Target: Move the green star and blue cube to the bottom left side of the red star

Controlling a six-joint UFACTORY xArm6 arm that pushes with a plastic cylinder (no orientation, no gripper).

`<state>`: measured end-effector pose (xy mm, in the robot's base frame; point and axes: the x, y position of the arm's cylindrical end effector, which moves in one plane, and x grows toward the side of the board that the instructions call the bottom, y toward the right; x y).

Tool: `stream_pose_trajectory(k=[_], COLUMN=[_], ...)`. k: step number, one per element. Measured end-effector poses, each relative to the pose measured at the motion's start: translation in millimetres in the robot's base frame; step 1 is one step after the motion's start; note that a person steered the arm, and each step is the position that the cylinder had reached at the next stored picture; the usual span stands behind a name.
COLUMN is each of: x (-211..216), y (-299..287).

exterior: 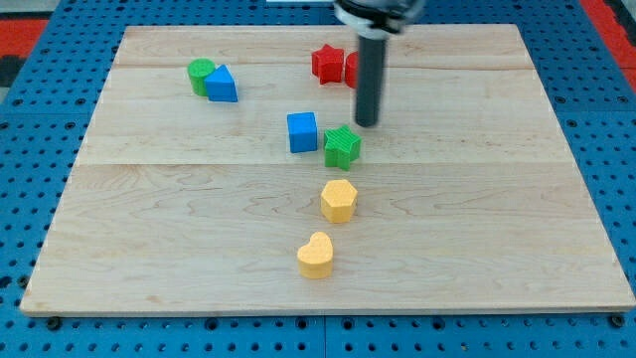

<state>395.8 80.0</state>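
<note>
The red star [326, 63] lies near the board's top middle. The blue cube [303, 132] sits below and left of it. The green star [342, 146] sits just right of the cube, close to it. My tip [367, 123] is at the end of the dark rod, just above and right of the green star and a small gap from it. The rod hides most of another red block [352, 68] right of the red star.
A green round block [201, 75] and a blue triangular block [222, 85] touch at the upper left. A yellow hexagon [338, 200] and a yellow heart [316, 255] lie below the green star. The wooden board [497, 219] sits on a blue pegboard.
</note>
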Motion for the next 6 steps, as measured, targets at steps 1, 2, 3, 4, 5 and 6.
stream_pose_trajectory(k=[1,2,3,4,5,6], x=[18,18,32,51,60,49], y=[13,-46,-25,-2,-60,-114])
